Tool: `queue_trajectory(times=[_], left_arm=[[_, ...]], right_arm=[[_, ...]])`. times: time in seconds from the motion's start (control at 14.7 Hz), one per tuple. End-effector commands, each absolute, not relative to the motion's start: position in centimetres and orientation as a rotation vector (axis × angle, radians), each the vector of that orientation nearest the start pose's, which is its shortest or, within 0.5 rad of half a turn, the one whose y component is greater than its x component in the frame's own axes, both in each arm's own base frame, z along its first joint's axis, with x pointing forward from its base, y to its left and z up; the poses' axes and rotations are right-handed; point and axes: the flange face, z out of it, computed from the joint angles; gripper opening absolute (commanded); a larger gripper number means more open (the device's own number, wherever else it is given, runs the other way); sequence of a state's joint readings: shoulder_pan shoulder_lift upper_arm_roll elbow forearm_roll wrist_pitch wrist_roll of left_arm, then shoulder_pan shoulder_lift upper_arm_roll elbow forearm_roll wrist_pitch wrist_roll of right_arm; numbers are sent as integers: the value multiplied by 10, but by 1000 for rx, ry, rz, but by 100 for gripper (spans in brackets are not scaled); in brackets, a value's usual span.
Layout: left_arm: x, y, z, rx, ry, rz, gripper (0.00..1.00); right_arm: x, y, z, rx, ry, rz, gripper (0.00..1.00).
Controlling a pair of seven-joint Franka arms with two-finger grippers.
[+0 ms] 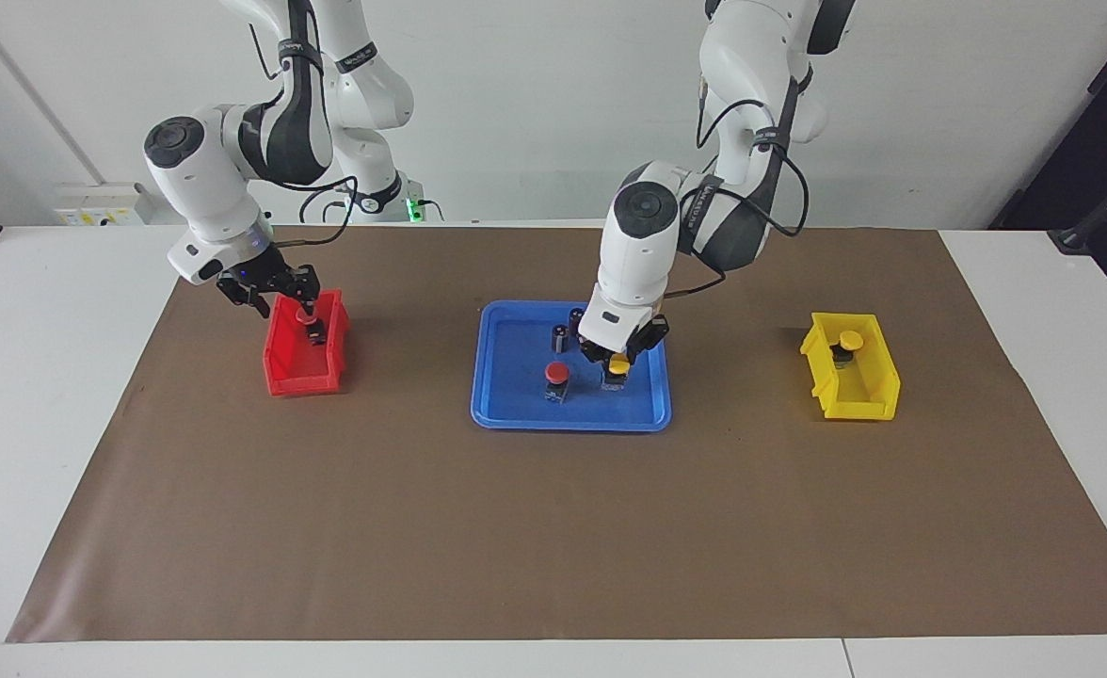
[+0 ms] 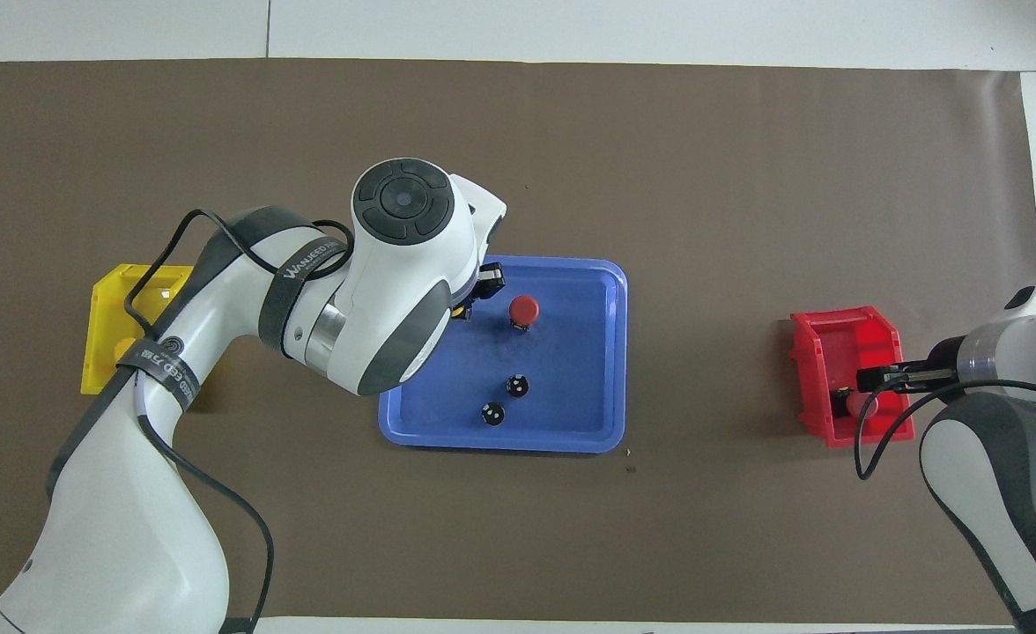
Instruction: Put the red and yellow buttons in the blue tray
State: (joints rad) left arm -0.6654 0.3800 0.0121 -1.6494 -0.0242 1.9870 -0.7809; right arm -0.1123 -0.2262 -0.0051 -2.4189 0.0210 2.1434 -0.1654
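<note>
The blue tray (image 1: 516, 414) lies mid-table. In it stands a red button (image 1: 556, 374). My left gripper (image 1: 617, 369) is above the tray, shut on a yellow button, whose base is clear of the tray floor. From overhead the left arm hides most of this button. A second yellow button (image 1: 850, 341) sits in the yellow bin (image 1: 869, 400). A second red button (image 1: 310, 323) is in the red bin (image 1: 280, 377), and my right gripper (image 1: 307, 315) is still above that bin.
Two dark capless cylinders (image 1: 561, 337) (image 1: 576, 315) stand in the tray, nearer to the robots than the buttons. The red bin is toward the right arm's end of the brown mat, the yellow bin toward the left arm's end.
</note>
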Motion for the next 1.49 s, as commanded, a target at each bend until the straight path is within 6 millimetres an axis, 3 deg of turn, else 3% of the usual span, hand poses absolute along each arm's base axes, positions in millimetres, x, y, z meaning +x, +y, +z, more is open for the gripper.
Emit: queue_trajectory(times=[0.0, 0.34, 0.68, 0.75, 0.88, 0.95, 1.22, 1.36, 1.43], left_arm=[[529, -410, 383, -3131, -246, 38, 2], [533, -410, 378, -3145, -248, -1, 2], [532, -409, 361, -3127, -246, 28, 4], [532, -409, 362, -3126, -243, 26, 9], [534, -408, 365, -3130, -246, 22, 44], [535, -409, 366, -3133, -246, 17, 53], [535, -407, 386, -3130, -251, 36, 57], [535, -397, 415, -3124, -264, 47, 61], [533, -390, 427, -3121, -267, 48, 69]], right_arm=[[437, -49, 384, -3105, -82, 49, 67], [432, -45, 368, -3106, -87, 19, 65], [429, -43, 354, -3105, -97, 35, 65], [428, -43, 353, -3105, -99, 38, 65], [425, -43, 351, -3102, -125, 49, 65], [425, -43, 351, -3102, -135, 49, 65], [421, -43, 347, -3100, -146, 60, 65], [421, -45, 347, -3099, -156, 60, 63], [420, -46, 347, -3098, -158, 62, 61]])
